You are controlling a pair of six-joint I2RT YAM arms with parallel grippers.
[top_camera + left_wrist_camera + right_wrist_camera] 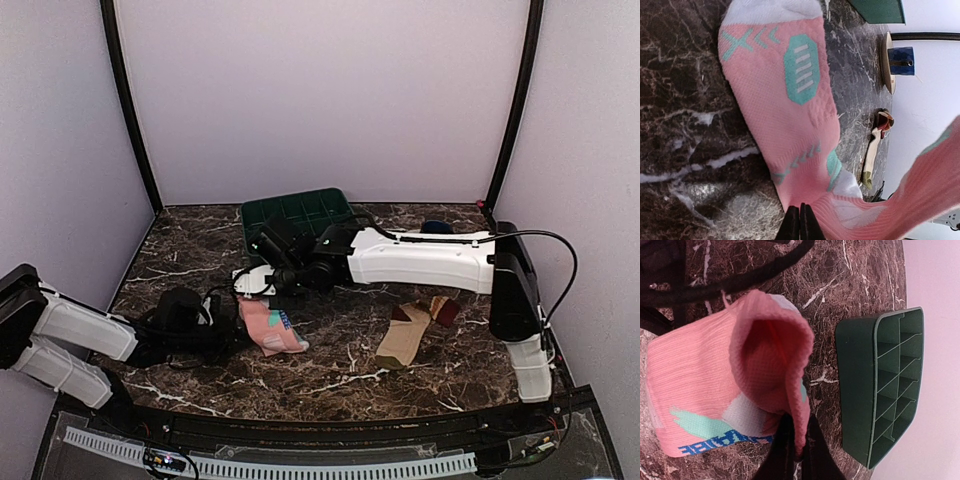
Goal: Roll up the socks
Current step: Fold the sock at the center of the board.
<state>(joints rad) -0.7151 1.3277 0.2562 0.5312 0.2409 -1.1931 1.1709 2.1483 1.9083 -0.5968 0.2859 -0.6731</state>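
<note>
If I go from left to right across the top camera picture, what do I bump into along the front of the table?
left arm → pink sock → tan sock → right arm's base

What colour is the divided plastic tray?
The divided plastic tray is dark green, clearest in the right wrist view.

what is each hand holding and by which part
Both hold the pink sock: the right hand pinches its open cuff rim, the left hand pinches it near the heel.
</note>
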